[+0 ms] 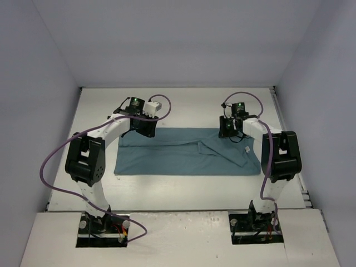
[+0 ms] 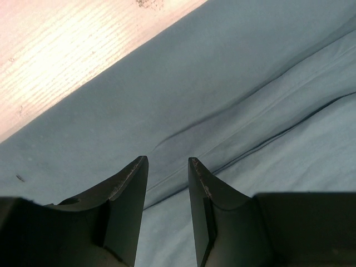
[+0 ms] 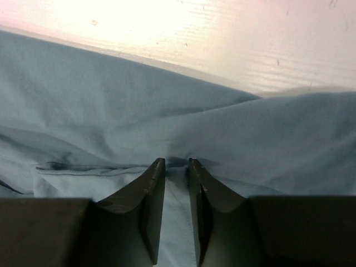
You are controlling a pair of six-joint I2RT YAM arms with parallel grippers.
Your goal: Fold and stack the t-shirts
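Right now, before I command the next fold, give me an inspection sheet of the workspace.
Surface: white table, faint scuffs.
Job's things: one teal t-shirt, folded into a long creased band, white label showing near its right end.
Clutter: nothing seen.
Grippers: left gripper open over the shirt near its far edge; right gripper apparently pinching a puckered fold near the far edge.
Cables: purple cables loop along each arm.
Surroundings: plain pale walls on three sides.
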